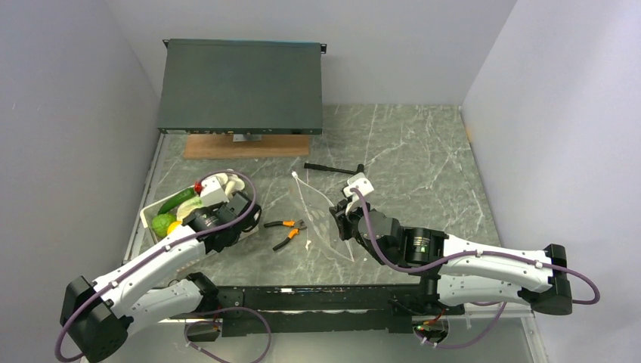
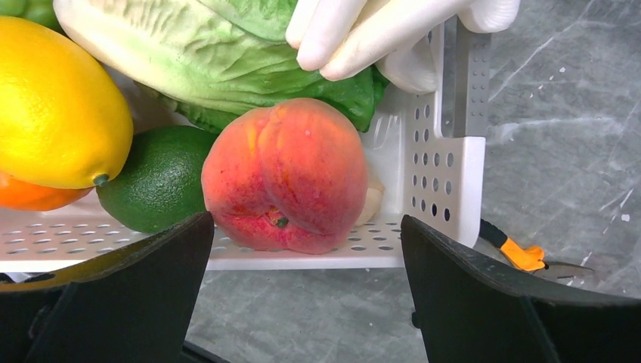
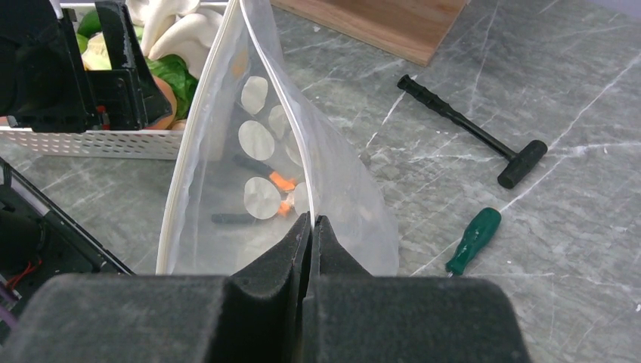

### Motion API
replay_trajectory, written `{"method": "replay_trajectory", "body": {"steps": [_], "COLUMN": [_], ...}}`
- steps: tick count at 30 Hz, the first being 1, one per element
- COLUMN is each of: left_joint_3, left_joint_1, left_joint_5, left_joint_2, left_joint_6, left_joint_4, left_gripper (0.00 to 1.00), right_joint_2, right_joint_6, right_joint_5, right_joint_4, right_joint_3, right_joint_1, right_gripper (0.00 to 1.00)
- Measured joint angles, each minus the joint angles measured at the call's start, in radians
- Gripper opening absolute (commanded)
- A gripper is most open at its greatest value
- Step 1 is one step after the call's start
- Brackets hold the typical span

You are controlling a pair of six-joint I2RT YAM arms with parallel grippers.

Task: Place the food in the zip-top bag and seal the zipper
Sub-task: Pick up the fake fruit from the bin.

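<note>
The food lies in a white slotted basket (image 2: 446, 174): a pink-red peach (image 2: 286, 174) at the front, a yellow lemon (image 2: 57, 106), a round green piece (image 2: 155, 178), an orange (image 2: 30, 197), a green leafy piece (image 2: 227, 60) and a white mushroom cluster (image 2: 378, 34). My left gripper (image 2: 306, 302) is open and empty, at the front part of the basket, with the peach between the lines of its fingers. My right gripper (image 3: 311, 223) is shut on one edge of the zip-top bag (image 3: 280, 151) and holds it upright with its mouth open. The pale zipper (image 3: 181, 174) runs along the mouth.
Orange-handled pliers (image 1: 286, 227) lie between basket (image 1: 155, 208) and bag (image 1: 317, 219). A black T-handled tool (image 3: 472, 130) and a green screwdriver (image 3: 472, 240) lie beyond the bag. A black flat box (image 1: 240, 87) on a wooden board (image 1: 246, 146) stands at the back.
</note>
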Motion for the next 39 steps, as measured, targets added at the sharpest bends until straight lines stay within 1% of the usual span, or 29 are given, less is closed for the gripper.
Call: {"method": "replay_trajectory", "body": {"steps": [8,14,17,20,23,25,27,29,32,35,39], "left_joint_3": [-0.055,-0.085,-0.099,-0.103,-0.103,-0.102,-0.100,-0.089,-0.045,0.005,0.021], "left_joint_1": [0.003,0.005,0.005,0.005,0.005,0.005,0.005,0.005,0.006,0.008,0.008], "left_joint_5": [-0.022,-0.029,-0.044,-0.060,-0.066,-0.066,-0.063,-0.050,0.003,0.111,0.354], "left_joint_2": [-0.002,-0.008,-0.008,-0.012,-0.050,-0.099,-0.154,-0.213,-0.325,-0.444,-0.585], "left_joint_6": [-0.029,-0.046,-0.043,-0.026,0.001,0.023,0.038,0.055,0.110,0.191,0.287], "left_joint_4": [0.032,0.046,0.061,0.079,0.087,0.089,0.082,0.066,0.044,0.060,0.187], "left_gripper": [1.00,0.99,0.89,0.72,0.61,0.55,0.52,0.51,0.52,0.54,0.52], "right_joint_2": [0.002,0.032,0.045,0.050,0.052,0.052,0.052,0.052,0.051,0.052,0.055], "right_joint_6": [-0.001,0.000,0.000,0.000,0.000,0.000,0.000,0.001,0.003,0.004,0.008], "right_joint_5": [0.000,-0.001,-0.001,-0.003,-0.003,-0.003,-0.004,-0.003,-0.003,-0.003,-0.005], "right_joint_4": [0.008,0.015,0.014,0.014,0.013,0.013,0.014,0.014,0.014,0.014,0.014], "right_joint_3": [-0.005,-0.005,-0.005,-0.005,-0.004,-0.003,-0.003,-0.003,-0.003,-0.003,-0.003], "right_joint_1": [0.000,0.000,0.000,0.000,0.000,0.000,0.000,0.000,0.000,0.000,0.000], "right_gripper": [0.00,0.00,0.00,0.00,0.00,0.00,0.00,0.00,0.00,0.00,0.00]}}
